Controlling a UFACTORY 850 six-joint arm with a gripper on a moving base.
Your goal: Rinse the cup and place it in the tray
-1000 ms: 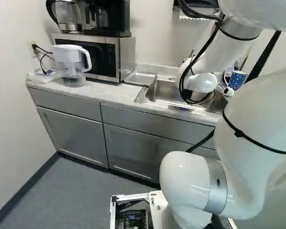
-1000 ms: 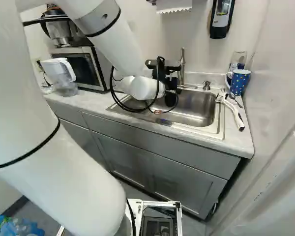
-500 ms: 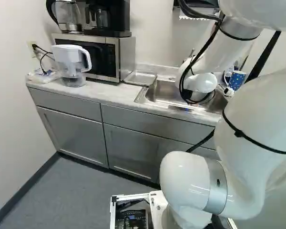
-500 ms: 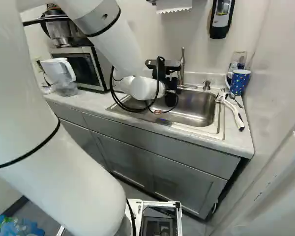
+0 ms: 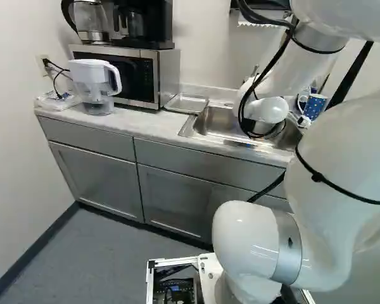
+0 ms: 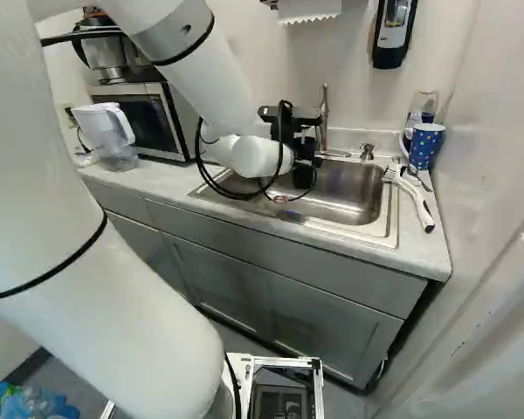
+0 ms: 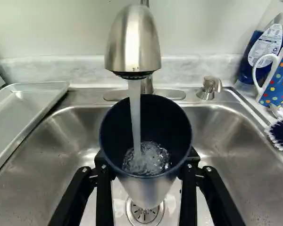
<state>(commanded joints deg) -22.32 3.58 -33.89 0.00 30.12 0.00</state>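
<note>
Under the faucet [image 7: 133, 44], above the drain [image 7: 145, 213] of the sink [image 7: 35, 155], is the cup [image 7: 148, 182], with water [image 7: 136, 117] falling inside. The gripper [image 6: 304, 173] is grasping this cup from two sides; in the wrist view the cup's wall hides its pads. Behind the arm [image 6: 192, 78] and its cables, the base views do not let one make out the cup surely. The tray [image 7: 26, 108] lies at the sink's edge, cut off in the wrist view. Across the sink stand a dotted mug [image 7: 279, 81] and a bottle [image 7: 258, 52], also cut off, near a brush [image 7: 280, 133]. On the pale counter [image 5: 130, 125], a pitcher [image 5: 92, 75] stands before the microwave [image 5: 136, 76].
</note>
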